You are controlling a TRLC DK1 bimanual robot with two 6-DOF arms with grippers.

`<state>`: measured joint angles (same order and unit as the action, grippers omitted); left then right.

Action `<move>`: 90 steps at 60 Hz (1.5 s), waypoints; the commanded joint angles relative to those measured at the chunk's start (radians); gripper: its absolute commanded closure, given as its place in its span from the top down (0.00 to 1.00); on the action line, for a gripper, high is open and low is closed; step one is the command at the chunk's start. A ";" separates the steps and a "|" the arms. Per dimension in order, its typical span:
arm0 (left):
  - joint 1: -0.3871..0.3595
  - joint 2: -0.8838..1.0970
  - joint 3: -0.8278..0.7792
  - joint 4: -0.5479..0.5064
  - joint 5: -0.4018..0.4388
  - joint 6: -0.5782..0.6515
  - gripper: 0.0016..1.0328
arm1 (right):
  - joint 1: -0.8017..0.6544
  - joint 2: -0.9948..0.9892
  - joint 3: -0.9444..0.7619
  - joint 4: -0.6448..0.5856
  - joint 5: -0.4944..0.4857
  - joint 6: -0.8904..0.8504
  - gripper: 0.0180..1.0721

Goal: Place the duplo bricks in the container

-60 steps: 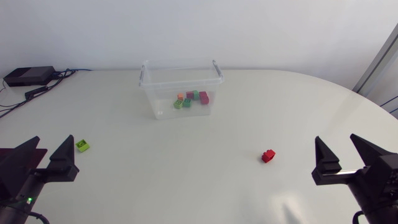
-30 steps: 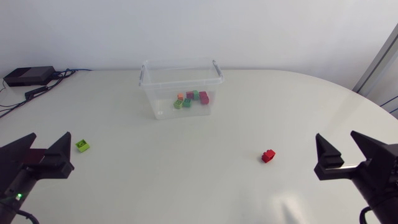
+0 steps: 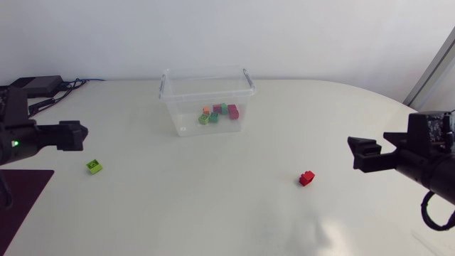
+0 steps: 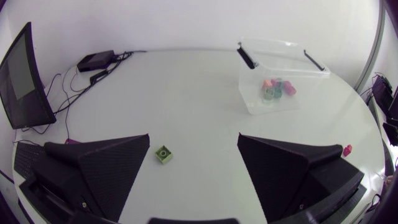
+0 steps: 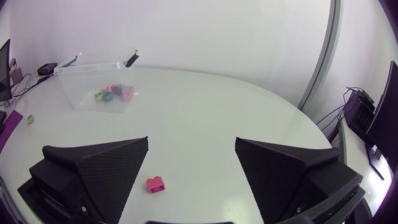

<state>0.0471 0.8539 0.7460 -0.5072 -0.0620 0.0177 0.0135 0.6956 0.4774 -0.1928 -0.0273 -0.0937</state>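
Note:
A clear plastic container (image 3: 206,92) stands at the table's far middle with several coloured duplo bricks (image 3: 219,112) inside. A lime green brick (image 3: 94,166) lies alone at the left, and a red brick (image 3: 306,178) at the right. My left gripper (image 3: 69,135) hangs open above the table, just beyond the green brick. In the left wrist view that brick (image 4: 163,154) lies between and below the wide fingers (image 4: 106,165). My right gripper (image 3: 364,154) is open, raised to the right of the red brick. That brick (image 5: 155,183) shows to the left of the right gripper (image 5: 191,165).
A black box with cables (image 3: 32,87) sits at the far left corner. A dark mat (image 3: 21,192) lies at the table's near left edge. The container (image 5: 93,64) stands well ahead of my right gripper.
Both arms have risen from the near corners and tilted forward. The left gripper went toward the far left, the right one inward toward the red brick. The bricks have not moved.

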 commanded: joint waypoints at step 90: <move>0.327 1.156 0.478 -0.053 0.100 0.933 0.94 | 0.296 0.958 0.512 -0.407 -0.128 -0.500 0.95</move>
<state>0.3645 1.9491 1.1980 -0.5556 0.0334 0.9176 0.3180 1.5845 0.9260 -0.6052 -0.1513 -0.6052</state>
